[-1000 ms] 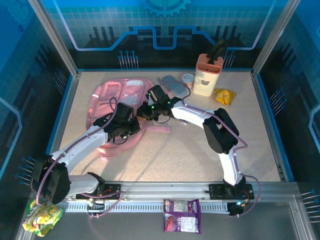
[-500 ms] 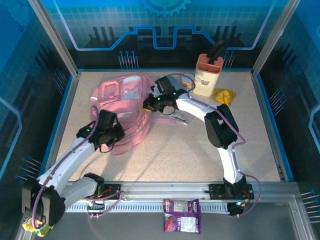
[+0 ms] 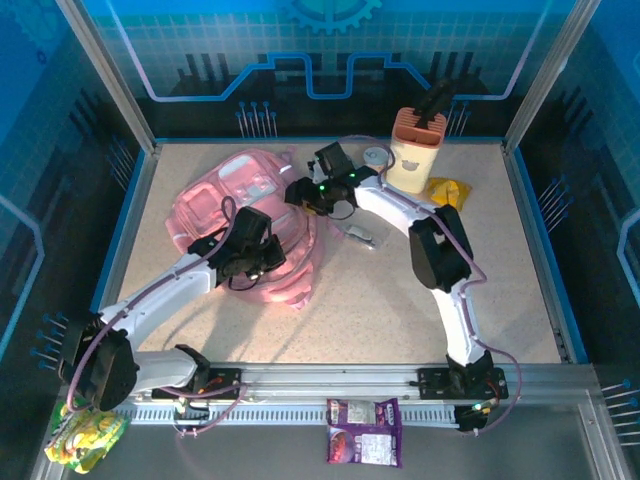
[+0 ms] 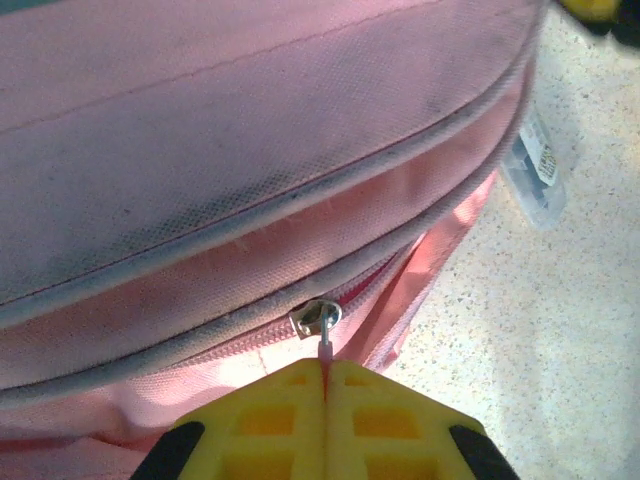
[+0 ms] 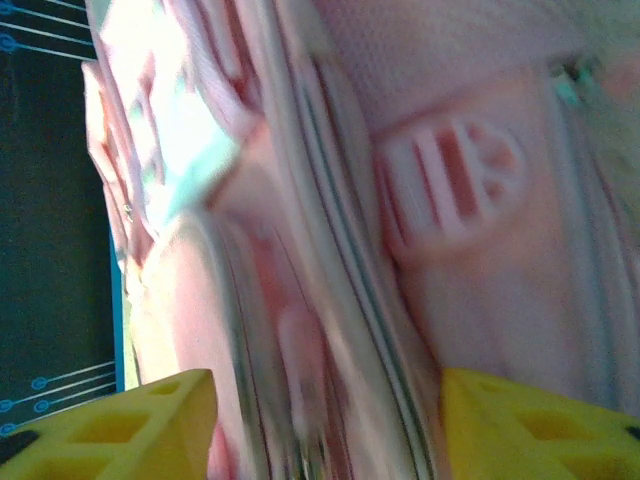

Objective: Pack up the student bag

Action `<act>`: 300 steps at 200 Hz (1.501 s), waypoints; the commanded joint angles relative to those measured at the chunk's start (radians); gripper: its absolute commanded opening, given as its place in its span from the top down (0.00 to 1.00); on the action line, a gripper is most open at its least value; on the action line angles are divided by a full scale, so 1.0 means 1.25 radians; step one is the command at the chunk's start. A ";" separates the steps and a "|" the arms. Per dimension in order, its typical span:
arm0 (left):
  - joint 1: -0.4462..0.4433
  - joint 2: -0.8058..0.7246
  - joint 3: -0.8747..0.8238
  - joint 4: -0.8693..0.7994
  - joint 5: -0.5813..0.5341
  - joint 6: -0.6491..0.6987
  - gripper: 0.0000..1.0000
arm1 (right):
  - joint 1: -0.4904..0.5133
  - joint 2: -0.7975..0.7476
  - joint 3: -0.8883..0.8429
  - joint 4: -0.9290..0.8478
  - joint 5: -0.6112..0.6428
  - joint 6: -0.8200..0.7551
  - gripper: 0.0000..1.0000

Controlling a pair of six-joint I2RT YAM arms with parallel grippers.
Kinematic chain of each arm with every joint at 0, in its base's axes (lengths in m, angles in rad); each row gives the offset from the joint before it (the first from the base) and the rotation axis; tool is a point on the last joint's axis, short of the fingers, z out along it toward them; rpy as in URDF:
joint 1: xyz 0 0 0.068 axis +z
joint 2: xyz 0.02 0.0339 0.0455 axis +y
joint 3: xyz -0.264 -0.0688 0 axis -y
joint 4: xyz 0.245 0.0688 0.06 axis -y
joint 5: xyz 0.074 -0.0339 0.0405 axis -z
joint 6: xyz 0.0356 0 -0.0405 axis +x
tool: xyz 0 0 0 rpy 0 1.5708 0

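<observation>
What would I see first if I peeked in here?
The big pink bag on the left half of the table, with both arms reaching to it. The left gripper is shut on its zipper pull, and the right gripper stands open against the bag's far right edge. A peach holder stands at the back right.

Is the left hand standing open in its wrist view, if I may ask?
No, the left hand is shut, its yellow fingers pinching the pink zipper pull of the student bag.
</observation>
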 commanded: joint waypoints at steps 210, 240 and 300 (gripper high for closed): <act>-0.030 -0.053 -0.130 -0.126 -0.087 0.003 1.00 | 0.008 -0.172 -0.222 0.118 -0.003 0.065 1.00; -0.029 -0.082 -0.152 -0.191 -0.188 -0.042 1.00 | -0.031 -0.175 -0.182 0.093 -0.039 0.043 1.00; 0.047 -0.111 -0.165 -0.166 -0.267 -0.013 1.00 | -0.053 -0.148 -0.126 0.019 -0.058 0.007 1.00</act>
